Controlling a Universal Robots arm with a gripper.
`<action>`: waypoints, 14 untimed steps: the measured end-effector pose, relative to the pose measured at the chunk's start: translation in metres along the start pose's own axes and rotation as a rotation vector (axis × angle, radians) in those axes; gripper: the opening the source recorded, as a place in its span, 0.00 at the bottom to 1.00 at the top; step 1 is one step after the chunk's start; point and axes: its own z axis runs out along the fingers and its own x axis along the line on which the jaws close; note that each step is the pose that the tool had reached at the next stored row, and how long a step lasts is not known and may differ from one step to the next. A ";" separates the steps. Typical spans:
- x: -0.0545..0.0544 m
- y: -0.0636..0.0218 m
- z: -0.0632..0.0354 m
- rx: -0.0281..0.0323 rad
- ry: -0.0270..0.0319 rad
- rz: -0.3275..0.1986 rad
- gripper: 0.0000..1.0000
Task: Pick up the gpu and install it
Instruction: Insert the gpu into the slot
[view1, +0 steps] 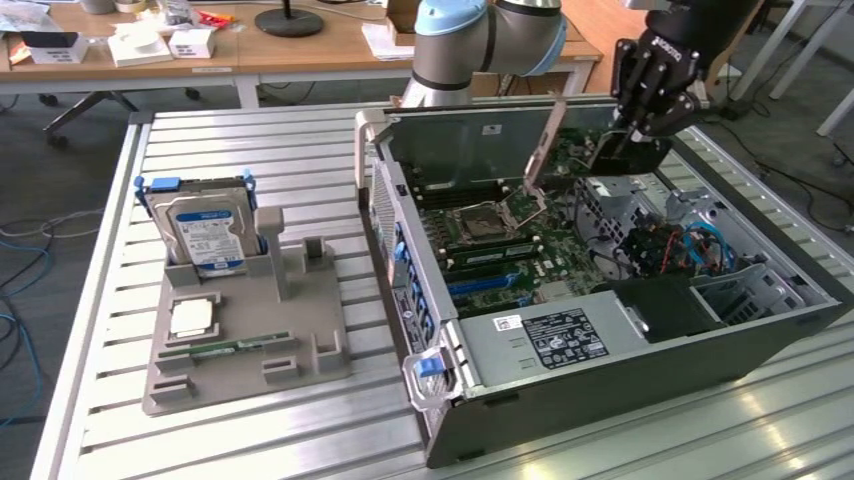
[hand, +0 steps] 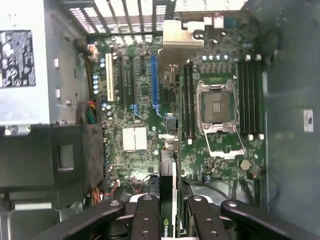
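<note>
The gpu (hand: 168, 172) is a thin card seen edge-on in the wrist view, with a green logo near the fingers (hand: 145, 212). My gripper (hand: 168, 207) is shut on it. In the exterior view the gripper (view1: 638, 128) hangs over the far right part of the open computer case (view1: 747, 340), and the dark gpu (view1: 625, 152) points down from it, just above the motherboard (view1: 501, 245). The wrist view looks along the card at the motherboard (hand: 135, 165), where a blue expansion slot (hand: 154, 80) and a white slot (hand: 108, 77) lie ahead. The card's lower edge is hidden.
A CPU socket (hand: 217, 107) and memory slots (hand: 250, 95) lie beside the card's line. The power supply (view1: 554, 335) and a black drive bay (view1: 667, 305) fill the case's near end. On the exterior view's left, a grey holder (view1: 247, 340) carries a hard drive (view1: 203, 235) and a memory stick (view1: 227, 348).
</note>
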 end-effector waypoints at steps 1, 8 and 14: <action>0.000 0.0000 0.0000 -0.0002 0.0006 -0.012 0.26; -0.001 0.0007 0.0003 -0.0006 0.0025 -0.051 0.26; -0.001 0.0011 0.0007 0.0152 0.0032 -0.077 0.26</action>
